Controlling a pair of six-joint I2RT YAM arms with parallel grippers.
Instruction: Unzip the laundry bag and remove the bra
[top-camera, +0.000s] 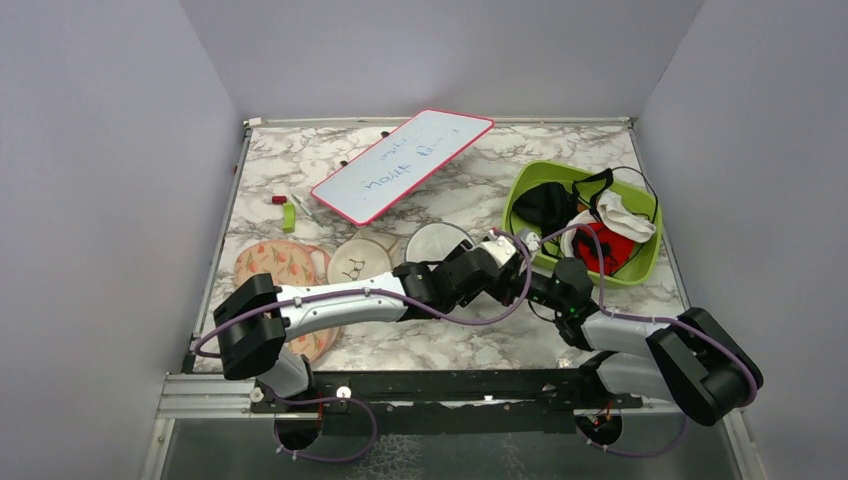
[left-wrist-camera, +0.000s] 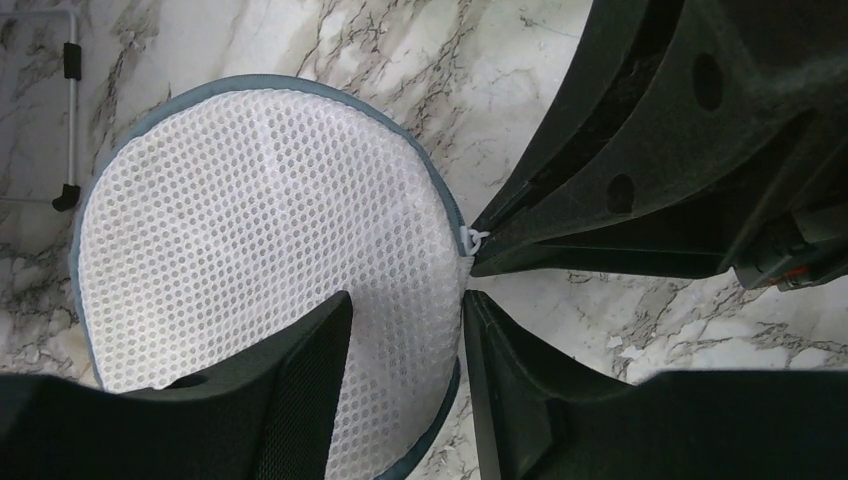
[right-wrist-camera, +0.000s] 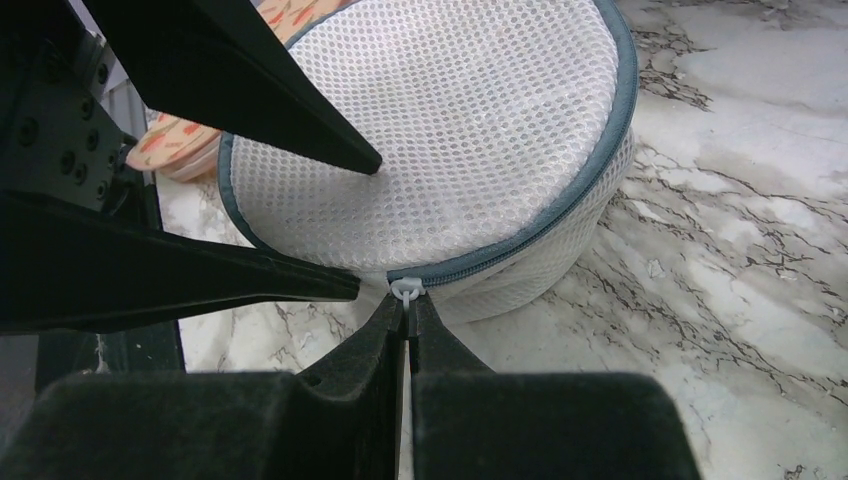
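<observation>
Overhead, the laundry bag is lying on the surface. From the left wrist, the left hand is straddling its near rim, open. From the right wrist, the right hand is pinching the zip pull, with the zip curving off rightward.

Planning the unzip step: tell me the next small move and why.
Probably close the left gripper on the rim to hold the bag: the right gripper is shut on the zip pull, the zip looks closed, and the open left gripper straddles the rim of the laundry bag.
</observation>
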